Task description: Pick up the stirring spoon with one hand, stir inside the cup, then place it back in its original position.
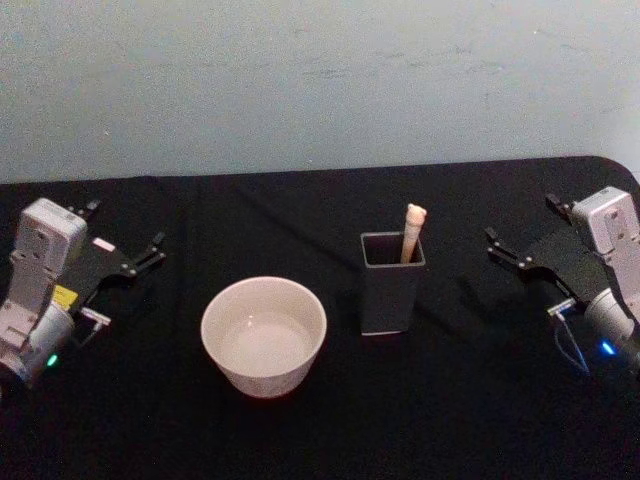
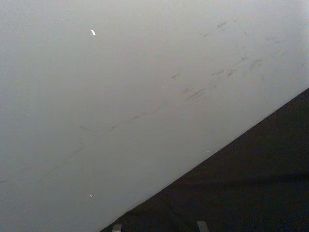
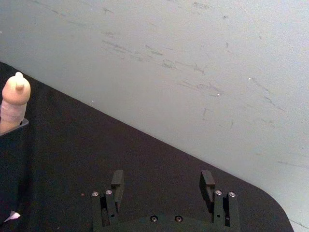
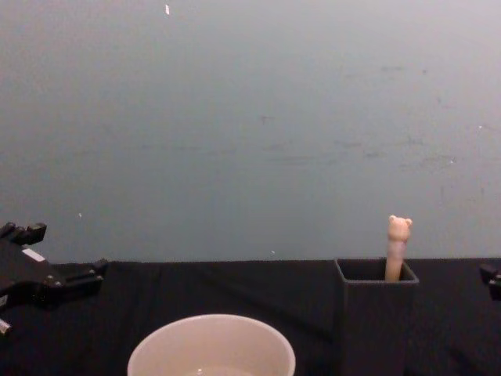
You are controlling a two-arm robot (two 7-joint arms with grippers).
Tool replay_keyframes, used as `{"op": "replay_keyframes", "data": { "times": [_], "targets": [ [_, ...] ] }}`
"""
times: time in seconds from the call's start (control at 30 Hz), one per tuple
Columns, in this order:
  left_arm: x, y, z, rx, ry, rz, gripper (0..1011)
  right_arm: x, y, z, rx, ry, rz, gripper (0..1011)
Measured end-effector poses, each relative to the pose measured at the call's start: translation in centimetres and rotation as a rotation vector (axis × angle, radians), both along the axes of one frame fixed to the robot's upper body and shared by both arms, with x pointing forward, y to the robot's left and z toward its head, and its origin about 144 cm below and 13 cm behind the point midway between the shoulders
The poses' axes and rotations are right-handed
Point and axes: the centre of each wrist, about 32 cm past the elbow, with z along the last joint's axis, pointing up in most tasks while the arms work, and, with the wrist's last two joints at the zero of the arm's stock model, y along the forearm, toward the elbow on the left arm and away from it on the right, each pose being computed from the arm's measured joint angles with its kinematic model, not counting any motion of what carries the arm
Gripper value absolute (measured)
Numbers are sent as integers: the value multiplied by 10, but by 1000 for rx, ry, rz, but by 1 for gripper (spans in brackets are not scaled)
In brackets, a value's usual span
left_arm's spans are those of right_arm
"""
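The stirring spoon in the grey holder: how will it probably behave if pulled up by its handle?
The stirring spoon stands straight and thin, so likely stiff and light. Its rounded handle may slip when gripped. The tall, narrow holder might tip if the spoon drags sideways.

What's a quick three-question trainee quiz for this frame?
1. True or false: the stirring spoon stands in the dark grey holder, bear-head handle up.
2. Multiple choice: on the robot's own sides, the cup sits where relative to the holder? A) to its left B) to its right C) behind it
3. Fill the gap: the left gripper and the right gripper rest at the table's outer sides, both ____ and holding nothing.

Key: 1 true; 2 A; 3 open.
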Motion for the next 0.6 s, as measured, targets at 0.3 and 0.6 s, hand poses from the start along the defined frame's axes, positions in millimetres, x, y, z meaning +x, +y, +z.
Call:
{"op": "replay_keyframes", "data": {
  "times": [0.3,0.6],
  "targets": [
    [0,0,0,0,0,0,1001,0,0,0,0,0,0,1000],
    [0,0,0,0,0,0,1002,0,0,0,0,0,0,1000]
  ]
}}
